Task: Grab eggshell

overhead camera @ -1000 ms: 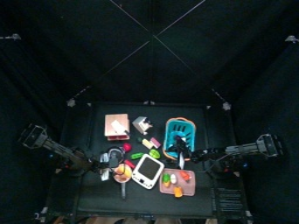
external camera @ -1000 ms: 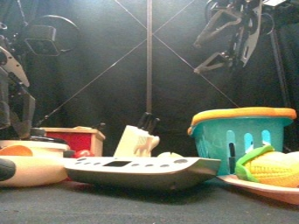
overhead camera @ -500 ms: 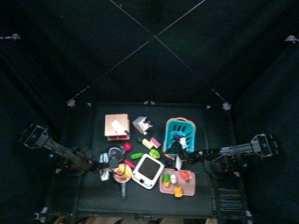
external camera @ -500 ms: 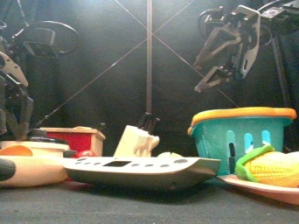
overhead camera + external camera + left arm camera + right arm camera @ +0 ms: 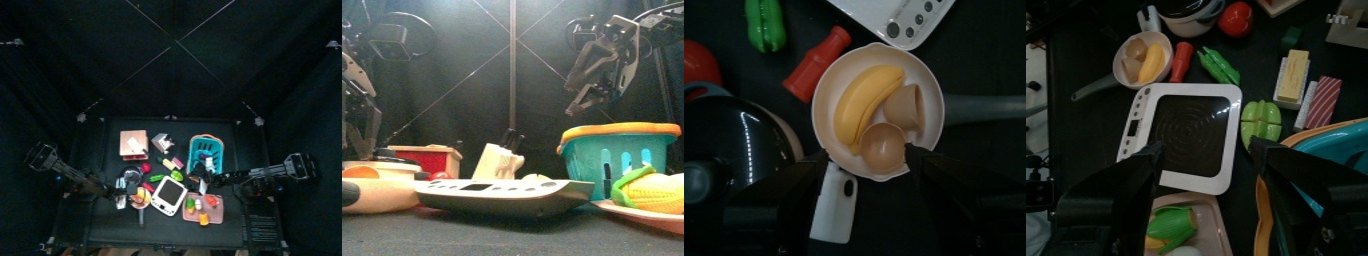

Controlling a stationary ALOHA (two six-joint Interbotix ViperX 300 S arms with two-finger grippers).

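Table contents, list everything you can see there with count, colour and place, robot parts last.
frying pan: one, cream, under the left tool, holding the next three.
banana: one, yellow, in the pan.
eggshell halves: two, tan, beside the banana.
induction cooktop: one, white with black plate, table middle.
basket: one, teal with orange rim, right side.
corn: one, yellow with green husk, on a plate front right.
knife block: one, cream, behind the cooktop.
box: one, red, back left.
left tool: one, black, open above the pan.
right tool: one, black, open above the cooktop.
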